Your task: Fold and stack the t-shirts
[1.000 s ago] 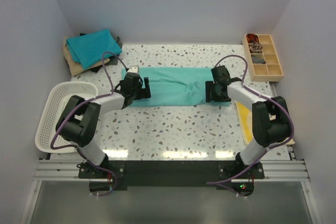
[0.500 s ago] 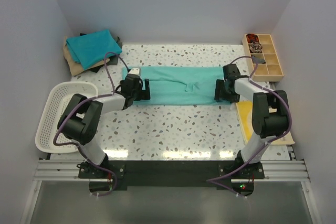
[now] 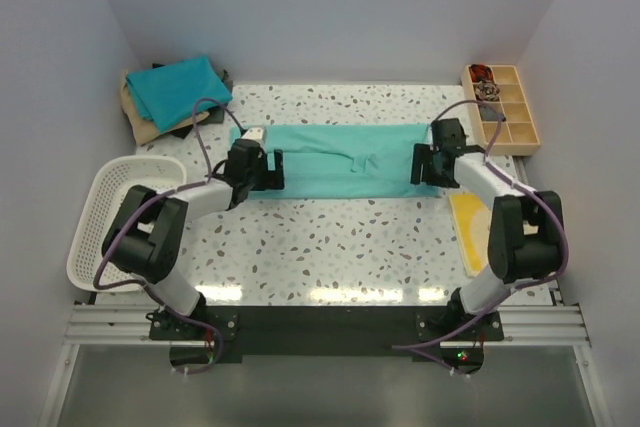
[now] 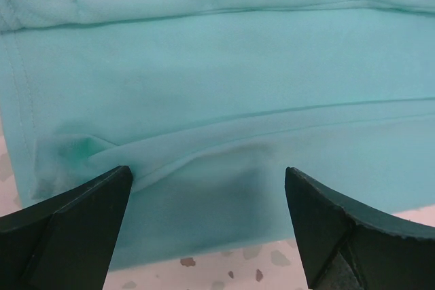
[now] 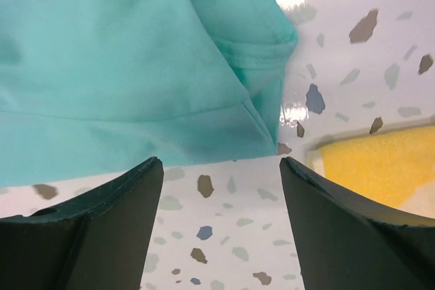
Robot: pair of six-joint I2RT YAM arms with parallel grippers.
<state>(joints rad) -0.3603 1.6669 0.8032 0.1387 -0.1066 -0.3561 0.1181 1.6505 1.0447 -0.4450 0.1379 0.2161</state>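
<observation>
A light sea-green t-shirt (image 3: 345, 162) lies spread as a long flat band across the middle of the table. My left gripper (image 3: 277, 169) stands open over its left end; in the left wrist view the gripper (image 4: 207, 176) spans the shirt's near hem (image 4: 204, 222), with nothing between its fingers. My right gripper (image 3: 421, 165) is open at the right end. In the right wrist view the gripper (image 5: 220, 164) hangs over bare table just short of the shirt's corner (image 5: 262, 134). A deeper teal-blue t-shirt (image 3: 178, 87) tops a folded pile at the back left.
A white mesh basket (image 3: 108, 219) sits at the left edge. A wooden compartment tray (image 3: 502, 107) stands at the back right. A yellow sheet (image 3: 468, 229), also in the right wrist view (image 5: 370, 161), lies by the right arm.
My right gripper has moved right and slightly back to the shirt's right end, and that end now lies flatter and longer. The left gripper has barely moved.
</observation>
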